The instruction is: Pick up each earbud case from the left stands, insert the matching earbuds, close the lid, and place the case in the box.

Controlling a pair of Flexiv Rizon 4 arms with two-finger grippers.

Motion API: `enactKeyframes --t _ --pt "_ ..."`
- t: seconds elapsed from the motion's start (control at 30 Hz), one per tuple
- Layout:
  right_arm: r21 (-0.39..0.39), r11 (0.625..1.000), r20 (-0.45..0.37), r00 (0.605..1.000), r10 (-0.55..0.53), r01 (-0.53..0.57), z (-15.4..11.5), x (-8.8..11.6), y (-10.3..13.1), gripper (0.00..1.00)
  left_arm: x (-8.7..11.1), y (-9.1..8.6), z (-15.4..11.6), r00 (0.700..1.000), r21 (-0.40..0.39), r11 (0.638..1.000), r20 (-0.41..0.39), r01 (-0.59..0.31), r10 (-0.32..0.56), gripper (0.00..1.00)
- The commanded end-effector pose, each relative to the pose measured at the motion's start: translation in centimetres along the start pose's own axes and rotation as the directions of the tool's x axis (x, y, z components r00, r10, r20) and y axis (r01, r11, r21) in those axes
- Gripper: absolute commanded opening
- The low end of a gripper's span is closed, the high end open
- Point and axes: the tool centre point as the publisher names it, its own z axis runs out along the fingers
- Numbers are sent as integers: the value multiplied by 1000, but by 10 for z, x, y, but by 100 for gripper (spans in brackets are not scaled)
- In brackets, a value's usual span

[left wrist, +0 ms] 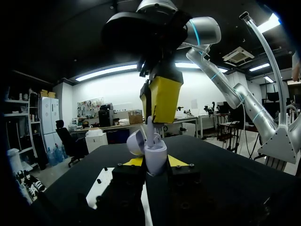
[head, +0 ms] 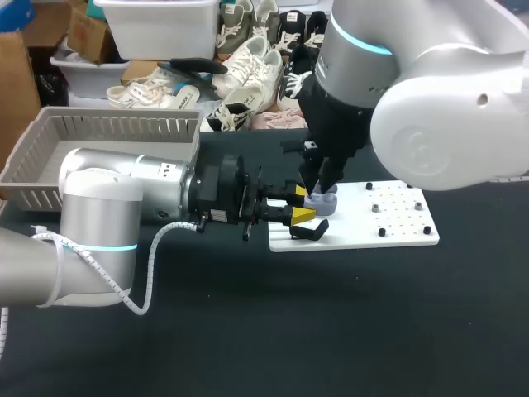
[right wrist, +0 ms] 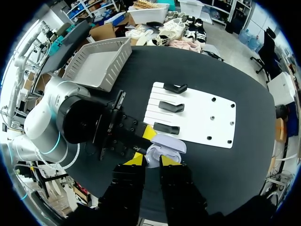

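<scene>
We are at the insertion step: the left arm (head: 124, 194) comes in low along the surface (head: 331, 331) and its jaws are clamped on the body of the pale earbud case (left wrist: 155, 159) from 2 sides, holding it upright beside the near corner of the white board (head: 397, 227) with the lid (left wrist: 136, 141) tipped open to one side. The right arm (head: 355, 74) hangs directly above, and its jaws look pinched together on a small white earbud (left wrist: 151, 126) whose lower end sits at the mouth of the case; we cannot tell whether it is fully seated. To do this well, we judge the earbud should go straight down into its own socket, not at a slant, with the left grip firm enough that the case does not twist under the push. The right jaws should part only once the earbud sits flush, then rise clear of the lid before anything swings it shut. The open lid stands just beside the yellow tips, so a sideways drift could knock it. The 3 black stands (right wrist: 170, 107) on the board look bare, and the grey box (head: 107, 132) waits well apart, behind the left arm
</scene>
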Motion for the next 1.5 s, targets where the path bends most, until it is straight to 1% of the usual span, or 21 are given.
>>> enactKeyframes --t 0.03,0.8,1.17,1.5 --pt "1 1000 -6 1000 -2 2 1 -2 0 0 0 0 0 1000 0 1000 0 0 0 0" --pt "2 1000 -21 1000 -9 9 6 1 -2 0 0 0 0 1000 0 1000 0 0 0 0" --pt "-6 1000 -17 1000 -11 11 8 -1 -1 0 0 0 0 1000 0 1000 0 0 0 0" --pt "6 1000 -36 999 -12 12 13 -2 -1 0 0 0 0 1000 0 1000 0 0 0 0"
